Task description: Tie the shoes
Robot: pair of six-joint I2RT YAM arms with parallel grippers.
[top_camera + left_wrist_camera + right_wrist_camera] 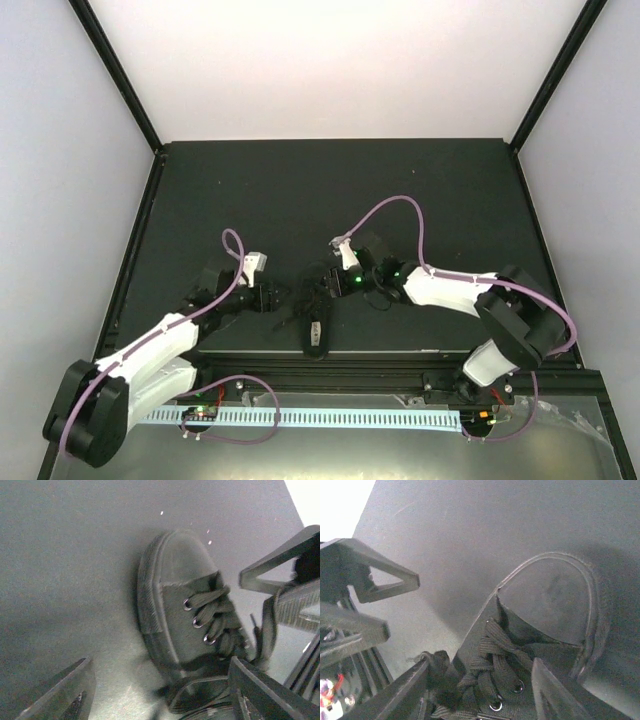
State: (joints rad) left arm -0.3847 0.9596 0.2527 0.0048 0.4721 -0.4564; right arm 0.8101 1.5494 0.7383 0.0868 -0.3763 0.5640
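Left gripper (160, 663) – jaws apart, nothing held between them; in its own wrist view the fingers straddle the side wall and eyelet row of the shoe (175, 615). Right gripper (481, 663) – jaws likewise apart and empty, with the crossed laces (495, 652) directly between its fingers. The two grippers face one another across the shoe, and each shows at the edge of the other's wrist view.

From above, the shoe (315, 325) lies on the dark table (300, 190), close to its near edge, between the two arms and just beside both grippers. Its long axis runs roughly from the arm bases toward the back wall, crosswise to the line joining the grippers. The toe cap (180, 560) sits at the far end of both wrist views; loose lace ends trail off to either side of the throat.

Judgement: both arms are about equally near, but the right sits more squarely over the lacing, the left off to the flank. No bow is visible, so a fresh grasp on each lace end appears to be the coming step.
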